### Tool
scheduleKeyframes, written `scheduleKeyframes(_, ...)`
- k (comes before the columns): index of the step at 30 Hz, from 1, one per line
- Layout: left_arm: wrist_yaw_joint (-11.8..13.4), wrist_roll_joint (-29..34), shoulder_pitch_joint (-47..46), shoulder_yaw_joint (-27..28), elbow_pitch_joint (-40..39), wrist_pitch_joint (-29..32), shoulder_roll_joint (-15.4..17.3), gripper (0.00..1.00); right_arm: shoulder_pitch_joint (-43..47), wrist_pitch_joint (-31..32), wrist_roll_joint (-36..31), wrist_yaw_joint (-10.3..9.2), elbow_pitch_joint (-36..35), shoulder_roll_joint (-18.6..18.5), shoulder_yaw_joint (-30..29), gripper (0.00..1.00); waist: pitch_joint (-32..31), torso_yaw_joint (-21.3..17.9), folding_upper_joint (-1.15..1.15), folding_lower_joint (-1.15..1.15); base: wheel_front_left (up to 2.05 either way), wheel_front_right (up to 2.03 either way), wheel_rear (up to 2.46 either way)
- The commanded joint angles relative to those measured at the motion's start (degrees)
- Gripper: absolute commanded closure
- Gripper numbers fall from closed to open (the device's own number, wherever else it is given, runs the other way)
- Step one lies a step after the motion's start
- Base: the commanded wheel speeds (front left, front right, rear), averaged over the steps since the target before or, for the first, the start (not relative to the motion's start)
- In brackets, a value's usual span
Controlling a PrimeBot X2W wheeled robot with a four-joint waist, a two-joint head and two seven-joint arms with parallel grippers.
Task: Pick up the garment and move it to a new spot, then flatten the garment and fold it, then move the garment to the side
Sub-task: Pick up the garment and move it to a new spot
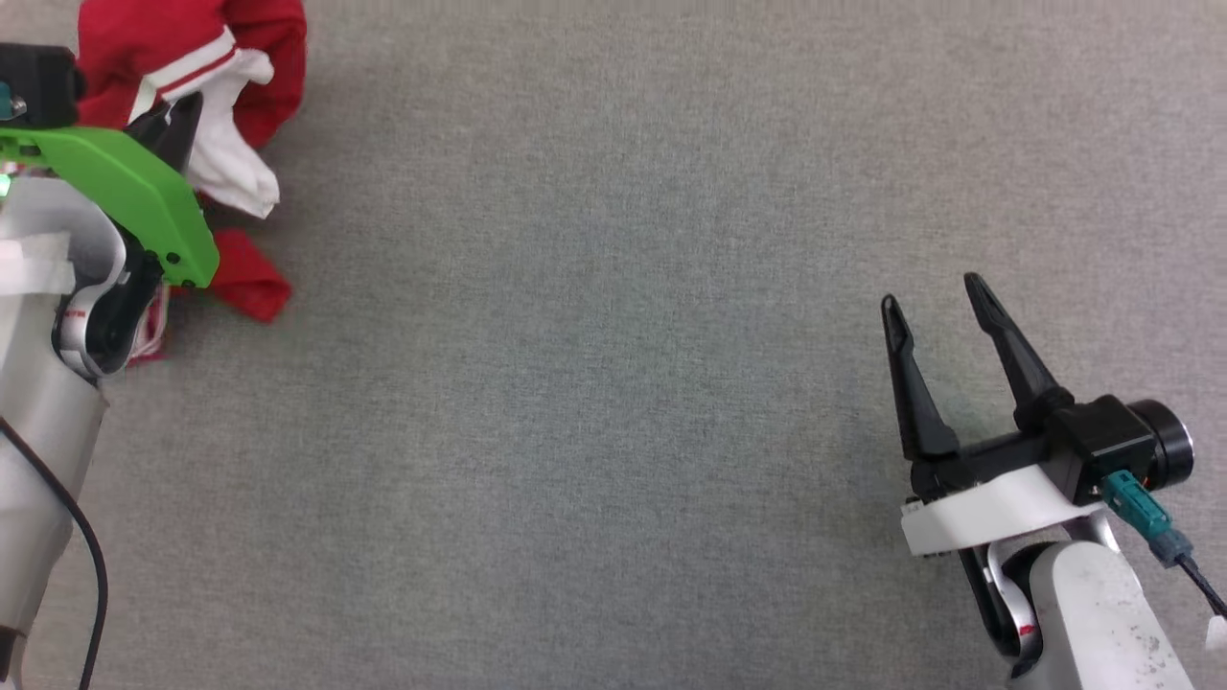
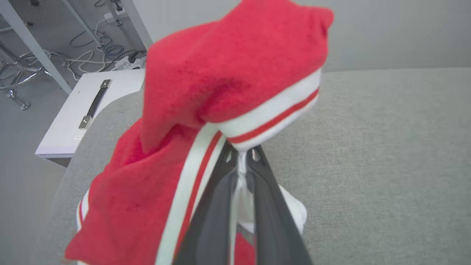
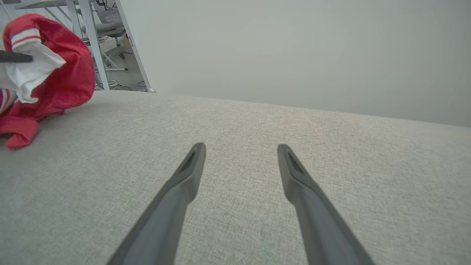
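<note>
A: What kind of place is this?

B: It looks like a robot lab or a work room, not a home; the big table (image 1: 613,431) has plain grey cloth on top, and a robot's right gripper (image 1: 932,291) hangs over it.

A: What else tells you?

B: Past the table edge, loose cables (image 2: 88,59) lie on a grey floor (image 2: 22,176); there are thin metal table legs (image 3: 90,44) and the shiny metal foot of a chair (image 2: 14,79); a white box (image 2: 62,132) with 1 black handle (image 2: 95,105) sits low beside the table; the wall (image 3: 294,48) is bare and pale.
</note>
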Motion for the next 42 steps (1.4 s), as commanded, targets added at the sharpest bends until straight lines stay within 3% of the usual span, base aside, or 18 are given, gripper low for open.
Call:
scheduleKeyframes(1,0.5,0.1,1.2,0.4,-1.7,-1.0,0.2,1.0,1.1,-0.4,0.3,-0.05,0.4,0.5,-0.1,0.0,-6.2,0.8,0.0,0.0,0.0,0.0,0.0)
scheduleKeyframes(9,5.6,1.1,5.4,0.8,-15.2,-1.8,1.2,1.0,3.8,-0.6,1.5,-0.05,1.6,1.9,-0.2,0.0,-13.2,-1.2,0.0,0.0,0.0,0.0,0.0)
scheduleKeyframes(15,10.0,1.3,8.1,-0.9,-24.7,0.7,-1.3,1.0,6.2,-0.6,1.9,-0.05,1.7,2.4,-0.1,0.0,-16.4,-3.8,0.0,0.0,0.0,0.0,0.0)
scheduleKeyframes(18,10.9,1.8,8.6,-2.8,-26.8,1.6,-3.2,1.0,6.8,-0.6,2.1,-0.05,1.6,2.5,-0.3,0.0,-17.2,-5.8,0.0,0.0,0.0,0.0,0.0)
scheduleKeyframes(25,11.7,3.0,10.5,-10.0,-24.9,0.8,-13.2,1.0,7.9,-0.6,2.2,-0.05,1.8,2.6,-1.1,0.0,-17.8,-10.8,0.0,0.0,0.0,0.0,0.0)
scheduleKeyframes(32,11.6,2.5,14.4,-17.8,-15.5,-2.4,-27.0,1.0,8.3,-0.6,2.7,-0.05,2.8,2.6,-3.8,0.0,-16.6,-15.7,0.0,0.0,0.0,0.0,0.0)
scheduleKeyframes(37,9.9,3.4,15.6,-23.7,-8.0,-4.5,-31.1,1.0,7.5,-0.6,3.9,-0.05,3.7,2.7,-6.6,0.0,-15.2,-19.2,0.0,0.0,0.0,0.0,0.0)
scheduleKeyframes(38,9.6,3.5,15.8,-25.1,-6.7,-4.8,-31.5,0.18,7.3,-0.6,4.4,-0.05,3.8,2.7,-7.1,0.0,-14.8,-19.8,0.0,0.0,0.0,0.0,0.0)
scheduleKeyframes(39,9.4,3.7,15.8,-26.3,-5.6,-4.8,-31.7,0.0,7.1,-0.6,4.8,-0.05,4.0,2.7,-7.4,0.0,-14.6,-20.1,0.0,0.0,0.0,0.0,0.0)
scheduleKeyframes(42,7.8,3.5,15.9,-29.9,-2.4,-4.2,-31.9,0.0,7.0,-0.6,5.5,-0.05,4.4,2.7,-7.7,0.0,-14.2,-20.6,0.0,0.0,0.0,0.0,0.0)
